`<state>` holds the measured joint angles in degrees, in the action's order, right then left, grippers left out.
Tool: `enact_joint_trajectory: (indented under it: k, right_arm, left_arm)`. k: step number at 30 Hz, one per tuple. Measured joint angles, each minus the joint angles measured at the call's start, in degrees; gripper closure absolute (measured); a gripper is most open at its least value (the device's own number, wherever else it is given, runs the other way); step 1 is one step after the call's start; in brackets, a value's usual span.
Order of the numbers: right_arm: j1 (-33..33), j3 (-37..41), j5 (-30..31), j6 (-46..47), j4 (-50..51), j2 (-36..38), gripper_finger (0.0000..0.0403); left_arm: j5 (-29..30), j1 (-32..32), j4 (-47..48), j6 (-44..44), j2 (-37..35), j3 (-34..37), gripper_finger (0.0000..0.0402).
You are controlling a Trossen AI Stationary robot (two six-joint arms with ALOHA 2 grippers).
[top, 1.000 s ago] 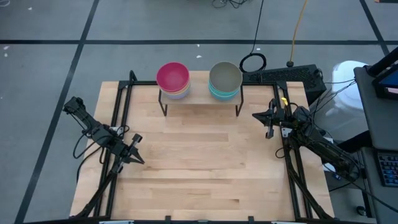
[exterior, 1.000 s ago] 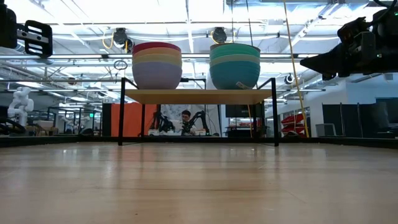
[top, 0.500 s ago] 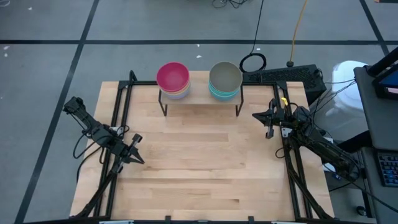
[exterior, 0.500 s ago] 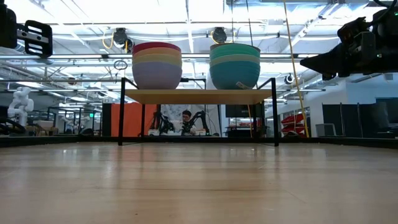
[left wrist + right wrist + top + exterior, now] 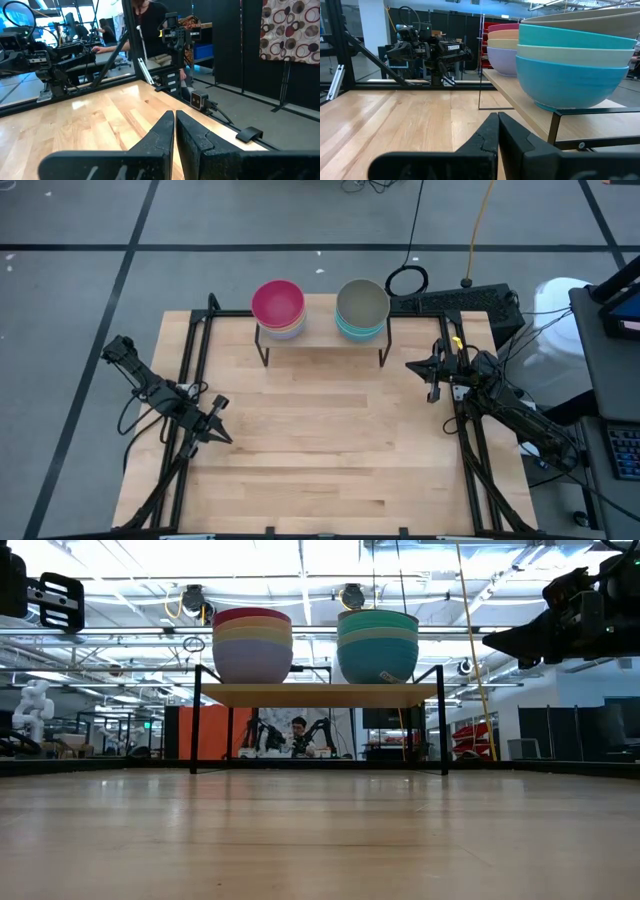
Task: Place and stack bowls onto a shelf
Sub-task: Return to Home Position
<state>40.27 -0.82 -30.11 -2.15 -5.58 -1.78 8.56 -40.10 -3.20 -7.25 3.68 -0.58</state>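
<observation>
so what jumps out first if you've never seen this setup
Two colourful bowl stacks stand on the shelf at the far edge of the table: a magenta-topped stack on the left, an olive-grey-topped stack on the right. Both arms sit clear of them, the left tool and right tool shut and empty near the table's sides.

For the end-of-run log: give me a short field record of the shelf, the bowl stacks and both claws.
shelf: at the far edge of the table, holding two stacks
left stack: magenta bowl on top, periwinkle bowl at the bottom
right stack: olive-grey bowl on top, cyan bowl at the bottom
left claw: shut, empty, over the table's left side
right claw: shut, empty, by the table's right edge
bowls off shelf: none seen
</observation>
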Motion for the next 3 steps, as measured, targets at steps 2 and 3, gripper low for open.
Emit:
enact_joint_trajectory:
  k: [2, 3]
  right_arm:
    - [0.0, 0.0, 0.0, 0.0, 0.0, 0.0, 0.0403]
    - [0.0, 0.0, 0.0, 0.0, 0.0, 0.0, 0.0403]
  left_arm:
    - [0.0, 0.0, 0.0, 0.0, 0.0, 0.0, 0.0378]
    - [0.0, 0.0, 0.0, 0.0, 0.0, 0.0, 0.0378]
